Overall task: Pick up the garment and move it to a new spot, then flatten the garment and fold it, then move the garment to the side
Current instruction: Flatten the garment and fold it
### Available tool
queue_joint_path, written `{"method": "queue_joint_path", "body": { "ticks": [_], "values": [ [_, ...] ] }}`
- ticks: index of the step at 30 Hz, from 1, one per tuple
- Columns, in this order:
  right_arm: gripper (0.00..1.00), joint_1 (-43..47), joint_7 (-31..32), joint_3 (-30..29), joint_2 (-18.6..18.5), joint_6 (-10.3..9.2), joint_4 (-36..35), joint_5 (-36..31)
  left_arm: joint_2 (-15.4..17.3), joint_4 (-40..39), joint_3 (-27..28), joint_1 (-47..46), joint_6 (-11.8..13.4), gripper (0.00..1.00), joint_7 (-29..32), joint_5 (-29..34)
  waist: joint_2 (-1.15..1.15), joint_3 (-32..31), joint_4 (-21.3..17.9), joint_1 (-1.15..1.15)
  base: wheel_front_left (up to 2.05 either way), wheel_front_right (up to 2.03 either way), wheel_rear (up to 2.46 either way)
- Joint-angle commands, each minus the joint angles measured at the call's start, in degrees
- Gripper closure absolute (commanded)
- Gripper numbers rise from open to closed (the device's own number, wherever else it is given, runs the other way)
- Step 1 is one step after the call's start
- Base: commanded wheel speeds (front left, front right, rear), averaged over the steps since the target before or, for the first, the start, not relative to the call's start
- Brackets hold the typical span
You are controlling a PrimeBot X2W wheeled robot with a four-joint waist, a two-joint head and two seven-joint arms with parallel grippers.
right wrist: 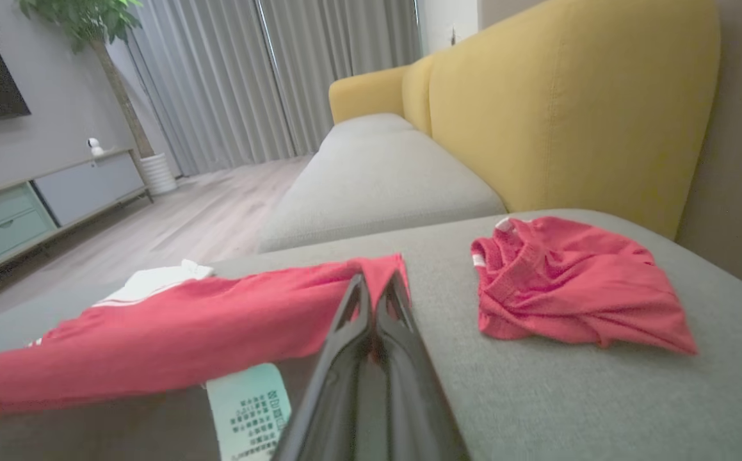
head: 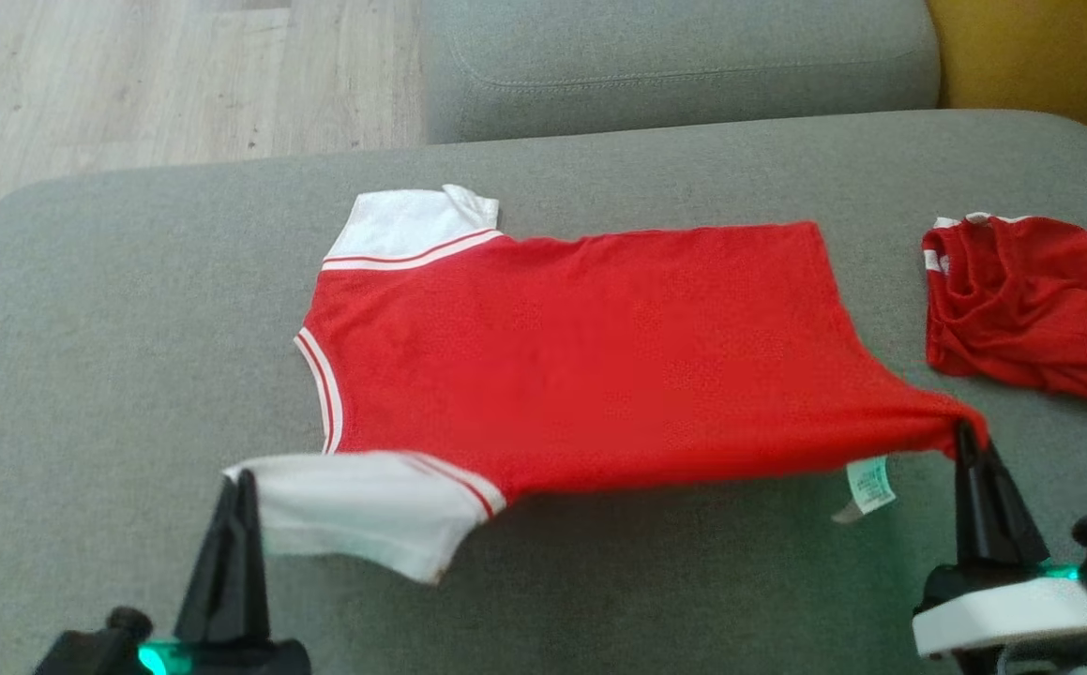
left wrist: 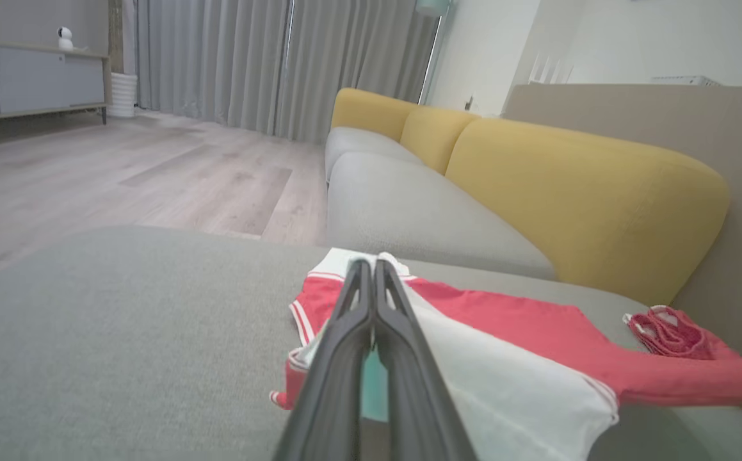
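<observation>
You have the garment [head: 581,356] spread on the grey cushion [head: 83,328], near edge lifted: left gripper [head: 241,480] pinches its white sleeve [head: 355,511], right gripper [head: 965,433] pinches the hem corner [head: 932,422]. Flattening looks underway; fold and side move remain.

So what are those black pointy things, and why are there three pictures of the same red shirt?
Those black pointy things are a robot's two hands, called grippers. The picture from above comes from a camera on the robot's head, looking down. The other two come from small cameras on its wrists, looking along the fingers. A red T-shirt with white sleeves is spread on a grey fabric sofa cushion. The left gripper pinches a white sleeve. The right gripper pinches the shirt's bottom corner, next to a small white label. Together they hold the near edge up off the cushion. To the right lies a second, crumpled red garment, which nothing is touching.
</observation>
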Motion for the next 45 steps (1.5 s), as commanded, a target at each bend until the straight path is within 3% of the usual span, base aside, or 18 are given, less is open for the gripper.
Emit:
{"method": "queue_joint_path", "body": {
  "ticks": [1,14,28,36,37,39,40,41,42,43,44,45],
  "values": [
    [1.0,-1.75,0.52,1.32,-0.38,0.37,-1.08,-0.34,0.44,-0.89,1.21,-2.32,0.19,1.0,0.24,0.19,0.0,0.18,0.03,0.01,0.0,0.0,0.0],
    [1.0,-9.34,1.45,2.48,-0.38,0.37,14.25,-0.74,-0.18,12.02,-1.39,-10.25,-2.84,1.0,0.03,-0.23,0.0,4.23,0.33,0.01,0.0,0.0,0.0],
    [1.0,-22.48,1.22,2.55,-0.38,0.37,22.52,-2.91,1.63,27.92,-3.28,-30.1,-7.47,1.0,2.17,1.84,0.0,8.74,-1.03,0.01,0.0,0.0,0.0],
    [1.0,-27.95,1.15,3.08,-0.38,0.37,28.16,-2.92,1.46,36.41,-2.74,-35.44,-7.93,1.0,1.12,1.48,0.0,9.62,-1.93,0.01,0.0,0.0,0.0],
    [0.88,-28.87,1.28,3.28,-0.38,0.37,29.3,-2.76,1.34,37.56,-2.59,-35.96,-7.83,1.0,0.98,1.35,0.0,9.66,-2.05,0.01,0.0,0.0,0.0],
    [0.36,-30.9,1.49,3.64,-0.38,0.37,31.96,-2.91,1.16,39.71,-2.4,-36.95,-7.63,1.0,0.59,1.23,0.0,9.72,-2.24,0.01,0.0,0.0,0.0],
    [0.05,-32.01,1.32,3.76,-0.38,0.37,33.36,-2.89,1.02,40.69,-2.27,-37.4,-7.49,1.0,0.3,1.15,0.0,9.74,-2.28,0.01,0.0,0.0,0.0],
    [0.0,-33.12,0.99,3.78,-0.38,0.37,34.81,-2.87,0.87,41.61,-2.11,-37.85,-7.34,0.86,-0.03,1.04,0.0,9.76,-2.3,0.01,0.0,0.0,0.0],
    [0.0,-34.22,0.58,3.86,-0.38,0.37,36.27,-3.01,0.78,42.44,-2.05,-38.29,-7.22,0.64,-0.42,1.07,0.0,9.78,-2.29,0.01,0.0,0.0,0.0],
    [0.0,-35.3,0.05,3.95,-0.38,0.37,37.64,-3.01,0.68,43.24,-2.0,-38.7,-7.15,0.13,-0.79,1.06,0.0,9.77,-2.25,0.01,0.0,0.0,0.0],
    [0.0,-36.3,-0.59,3.96,-0.38,0.37,38.95,-2.95,0.62,43.94,-1.9,-39.08,-7.01,0.0,-1.31,1.1,0.0,9.73,-2.2,0.01,0.0,0.0,0.0],
    [0.0,-37.23,-1.24,3.94,-0.38,0.37,40.18,-3.07,0.55,44.56,-1.8,-39.4,-6.93,0.0,-1.86,1.09,0.0,9.64,-2.14,0.01,0.0,0.0,0.0]
  ]
}}
